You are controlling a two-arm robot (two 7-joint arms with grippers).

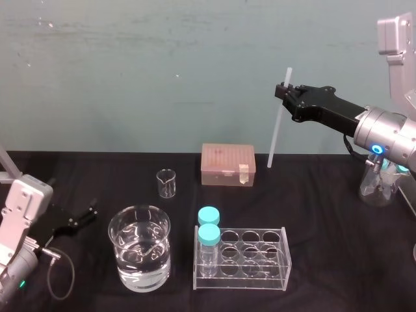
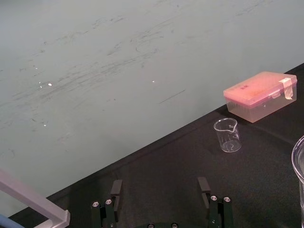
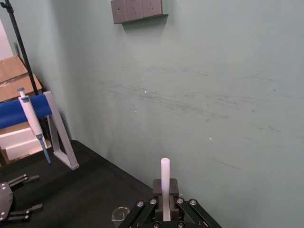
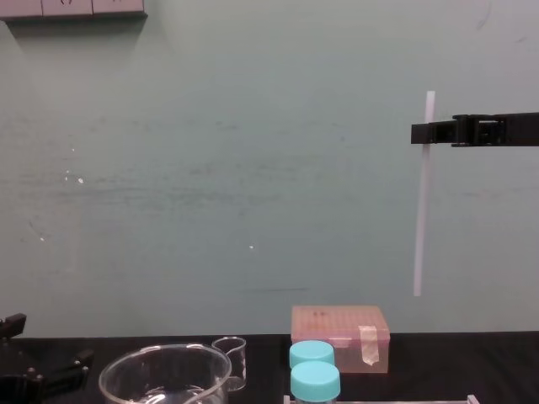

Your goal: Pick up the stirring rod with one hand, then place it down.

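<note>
White translucent stirring rod (image 1: 278, 123) hangs well above the black counter (image 1: 325, 195), clamped near its upper end by the right pincer (image 1: 284, 91). A short stub shows above the jaws and a long tail below, slightly tilted in the head view, with the lower tip clear of everything in the chest view. I read it as lifted, with placing not yet done. Left pincer (image 2: 160, 187) sits low at the counter's left side, fingers apart, holding nothing. Risks as I judge them: the grip is high on a thin, smooth rod, so a quick move could swing the tail or let the rod slide through the narrow jaws. The pink box (image 1: 228, 164) lies near, left of the tip; the small beaker (image 1: 166, 183) and rack (image 1: 242, 257) are further off. Released upright, the rod would topple and roll, perhaps into glassware or off the counter.
</note>
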